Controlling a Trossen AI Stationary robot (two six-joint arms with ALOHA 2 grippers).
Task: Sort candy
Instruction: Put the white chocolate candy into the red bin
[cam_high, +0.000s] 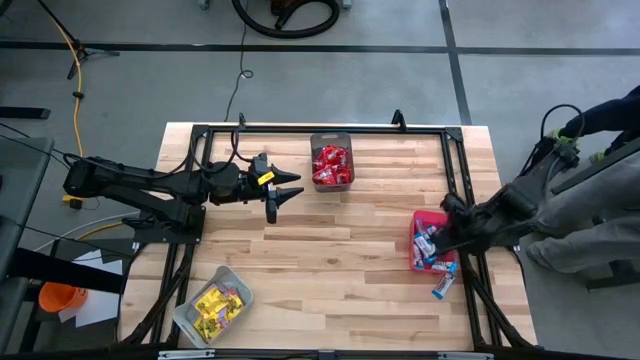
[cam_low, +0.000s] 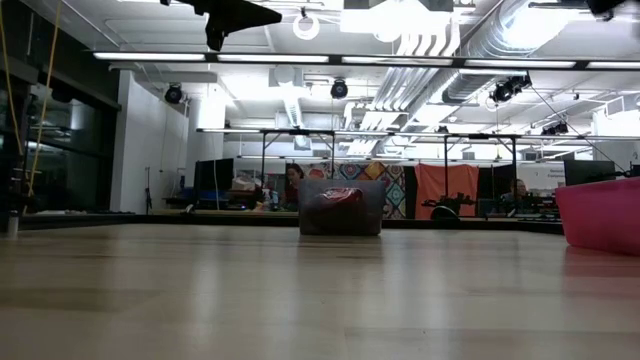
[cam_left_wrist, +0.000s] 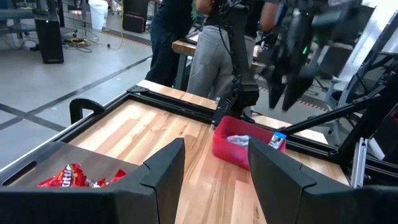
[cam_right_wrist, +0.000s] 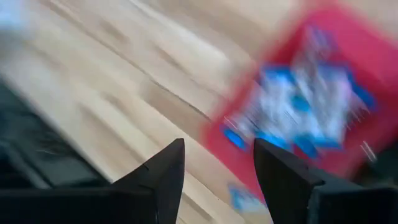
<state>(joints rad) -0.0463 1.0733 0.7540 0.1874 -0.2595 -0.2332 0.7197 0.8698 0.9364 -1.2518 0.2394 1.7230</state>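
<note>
Red candy packets fill the dark plastic bin at the table's far edge. Yellow packets lie in the clear grey bin near the left corner. Blue-and-white packets lie in the red bin at the right, and one packet lies on the table just outside it. My left gripper hangs open and empty left of the dark bin, above the table. My right gripper is open and empty over the red bin.
A black frame runs around the wooden table top. A person stands at the table's right edge, behind my right arm. Bare wood spans the middle between the three bins. The low view shows the dark bin and the red bin.
</note>
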